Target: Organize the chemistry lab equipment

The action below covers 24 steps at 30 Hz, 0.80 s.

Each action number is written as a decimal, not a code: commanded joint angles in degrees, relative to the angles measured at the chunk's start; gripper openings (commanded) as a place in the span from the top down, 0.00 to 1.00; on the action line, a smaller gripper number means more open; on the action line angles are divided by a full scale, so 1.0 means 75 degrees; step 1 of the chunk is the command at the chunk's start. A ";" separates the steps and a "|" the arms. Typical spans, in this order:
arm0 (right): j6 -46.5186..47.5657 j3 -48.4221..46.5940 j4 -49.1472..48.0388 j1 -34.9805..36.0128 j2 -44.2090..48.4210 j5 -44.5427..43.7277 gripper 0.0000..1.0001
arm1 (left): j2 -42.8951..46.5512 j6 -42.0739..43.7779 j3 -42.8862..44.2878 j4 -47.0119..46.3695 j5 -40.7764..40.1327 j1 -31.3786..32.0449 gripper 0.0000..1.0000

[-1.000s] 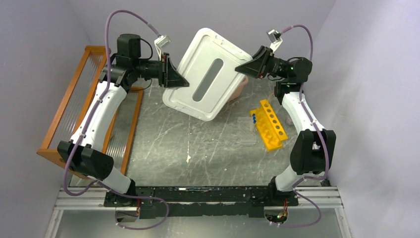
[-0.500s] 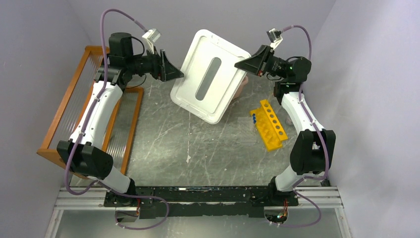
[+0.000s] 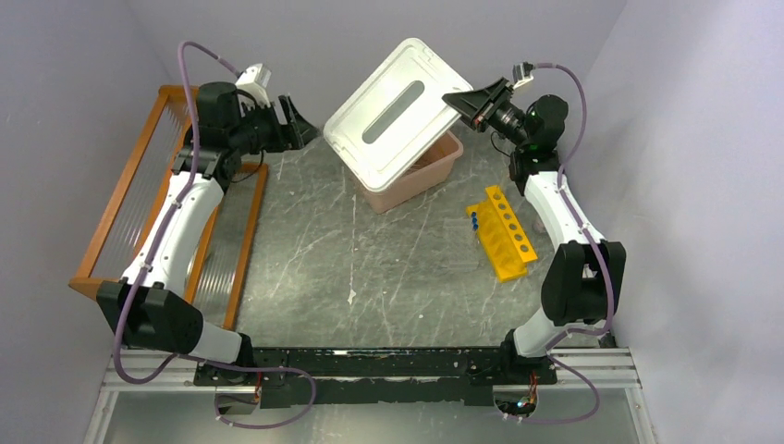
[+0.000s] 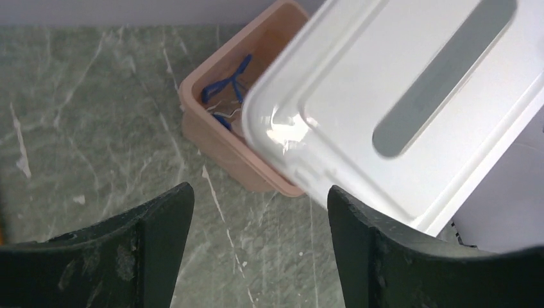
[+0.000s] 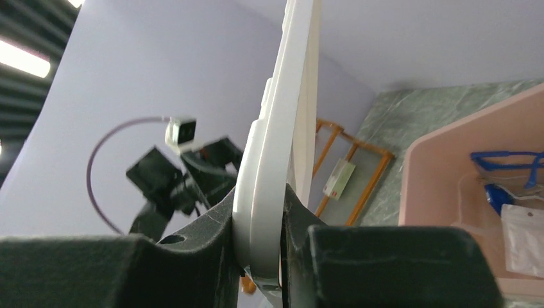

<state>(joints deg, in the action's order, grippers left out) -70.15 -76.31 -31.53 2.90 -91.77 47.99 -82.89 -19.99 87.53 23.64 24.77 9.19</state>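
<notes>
A white lid [image 3: 393, 116] with a grey slot hangs tilted above a pink bin [image 3: 421, 176]. My right gripper [image 3: 459, 100] is shut on the lid's right edge, and in the right wrist view its jaws pinch the rim of the lid [image 5: 282, 128]. Inside the bin [image 5: 436, 179] lie blue-framed safety glasses [image 5: 507, 160] and a white packet [image 5: 523, 234]. My left gripper [image 3: 300, 125] is open and empty, apart from the lid on its right. The left wrist view shows the left gripper [image 4: 260, 212] over bare table, with the lid [image 4: 359, 109] and the glasses [image 4: 228, 80] beyond it.
A yellow tube rack [image 3: 507, 233] with blue-capped tubes [image 3: 474, 220] at its left end lies right of the bin. The orange wooden slatted shelf [image 3: 139, 199] stands along the left wall under my left arm.
My left gripper opened, let go of the lid and drew back to the left. The right gripper swung the lid up and toward the back, uncovering the front of the pink bin.
</notes>
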 commanded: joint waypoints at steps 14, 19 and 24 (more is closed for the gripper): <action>0.0410 0.1749 0.0437 0.0223 0.0382 -0.2650 1.00 | -0.0323 -0.1533 -0.1766 -0.1826 0.0156 -0.0018 0.28; 0.0422 0.1683 0.0275 0.0240 0.0043 -0.2489 1.00 | -0.0504 -0.1680 -0.1878 -0.2026 0.0407 -0.0007 0.28; 0.0246 0.1410 -0.0140 0.0235 -0.0463 -0.2414 1.00 | -0.0725 -0.2127 -0.2259 -0.2734 0.0499 0.0113 0.28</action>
<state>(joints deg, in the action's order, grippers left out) -67.70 -62.89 -27.86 4.47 -92.55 30.17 -86.61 -32.75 72.77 9.69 26.11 9.26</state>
